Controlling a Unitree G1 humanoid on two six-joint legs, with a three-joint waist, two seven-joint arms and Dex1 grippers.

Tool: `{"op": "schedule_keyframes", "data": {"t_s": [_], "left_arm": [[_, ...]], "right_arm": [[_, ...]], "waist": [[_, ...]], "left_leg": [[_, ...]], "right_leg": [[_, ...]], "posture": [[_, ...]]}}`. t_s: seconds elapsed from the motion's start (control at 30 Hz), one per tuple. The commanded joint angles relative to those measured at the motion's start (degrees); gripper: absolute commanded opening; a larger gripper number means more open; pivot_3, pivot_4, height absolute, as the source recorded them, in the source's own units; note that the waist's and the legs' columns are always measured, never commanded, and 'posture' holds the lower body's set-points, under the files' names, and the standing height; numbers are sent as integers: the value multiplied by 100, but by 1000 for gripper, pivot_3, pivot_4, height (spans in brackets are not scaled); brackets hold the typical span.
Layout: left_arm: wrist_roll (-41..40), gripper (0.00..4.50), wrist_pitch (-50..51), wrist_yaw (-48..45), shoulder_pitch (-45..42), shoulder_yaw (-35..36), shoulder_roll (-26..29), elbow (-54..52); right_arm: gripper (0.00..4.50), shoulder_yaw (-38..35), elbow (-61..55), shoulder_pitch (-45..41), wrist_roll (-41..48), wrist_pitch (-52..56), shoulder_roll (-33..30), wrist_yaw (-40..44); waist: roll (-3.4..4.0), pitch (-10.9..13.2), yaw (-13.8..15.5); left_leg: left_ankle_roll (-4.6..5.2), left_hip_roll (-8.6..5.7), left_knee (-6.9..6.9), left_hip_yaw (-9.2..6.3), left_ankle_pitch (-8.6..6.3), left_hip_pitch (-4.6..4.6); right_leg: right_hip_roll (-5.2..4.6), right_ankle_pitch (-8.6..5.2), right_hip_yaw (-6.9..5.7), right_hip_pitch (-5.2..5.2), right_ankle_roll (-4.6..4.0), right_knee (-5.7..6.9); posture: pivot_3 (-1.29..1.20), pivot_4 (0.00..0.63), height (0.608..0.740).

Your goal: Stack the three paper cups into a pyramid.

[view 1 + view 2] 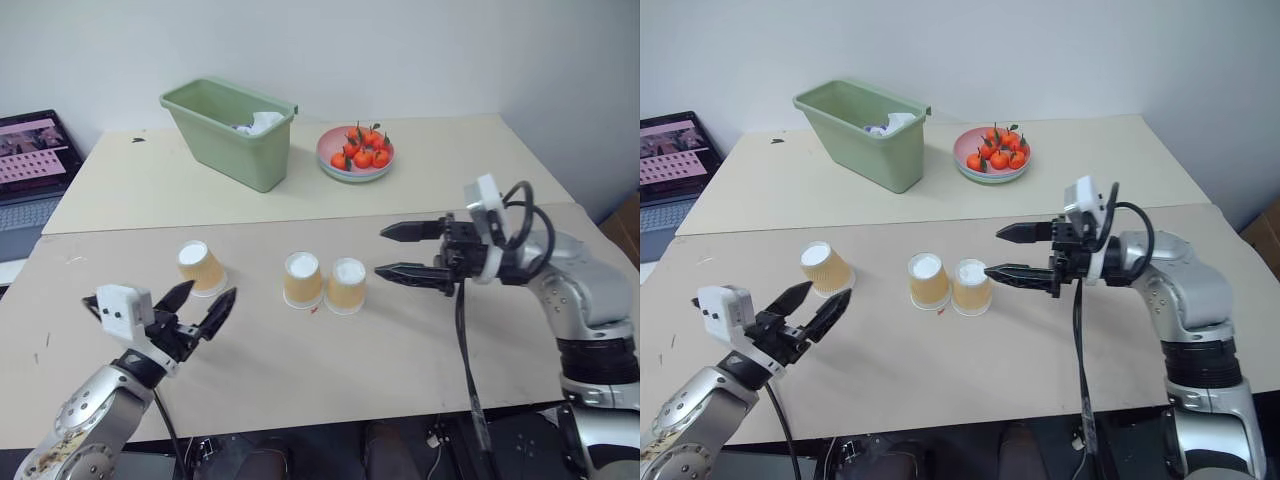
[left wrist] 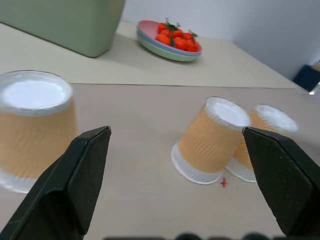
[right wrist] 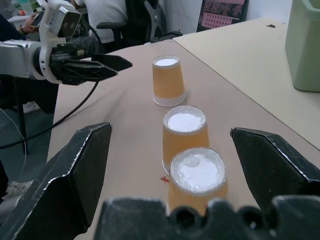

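On my far left a laptop (image 1: 30, 165) sits at the edge of the worktop (image 1: 420, 350). My left tool (image 1: 200, 305) hovers low over the worktop with its fingers spread wide and nothing between them. Just ahead of it stands the first paper cup (image 1: 201, 268), upside down (white base up) and well apart from the other two. The second cup (image 1: 302, 279) and third cup (image 1: 347, 286) stand inverted side by side at the middle, touching or nearly so; no cup sits on top, so no pyramid is built. Behind them, on the far worktop, are a green bin (image 1: 232, 132) and a pink plate of small orange fruit (image 1: 356, 152). My right tool (image 1: 392, 251) is just beside the third cup, pointing left, fingers wide apart, holding nothing.
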Motion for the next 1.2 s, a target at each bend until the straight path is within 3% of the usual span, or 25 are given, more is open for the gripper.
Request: {"op": "schedule_keyframes", "data": {"t_s": [0.03,0.43,1.03,1.13,1.2], "left_arm": [[607,4500,-487,94,-34,206,-17,371],[1100,4500,-867,-185,-554,111,-21,1254],[1966,4500,-1226,-825,-2574,-554,271,3158],[1988,3843,-1352,-939,-2715,-596,200,3302],[2019,3070,-1389,-1001,-2727,-668,196,3301]], "right_arm": [[4442,161,-27,-347,-48,-207,203,-109],[4442,365,177,-494,-258,-453,441,-131],[4442,-14,-386,31,-120,-378,345,-697],[4500,-36,-417,76,-114,-376,328,-726],[4500,-54,-433,99,-110,-381,314,-746]], "waist": [[0,0,-6],[-2,-1,64],[-3,-2,41],[-4,-2,30],[-4,-2,25]], "left_leg": [[0,0,0,0,0,-3],[0,0,0,-1,-1,-15],[-1,0,0,-1,0,-16],[-1,0,0,-1,0,-16],[-1,0,0,-1,0,-17]], "right_leg": [[0,0,0,-5,-1,0],[0,1,-2,-18,-2,-4],[0,2,-4,-21,-2,-2],[0,2,-4,-21,-1,-3],[0,2,-3,-22,-1,-3]], "posture": [[0,150,727],[0,150,727],[0,150,727],[0,150,727],[0,150,727]]}}
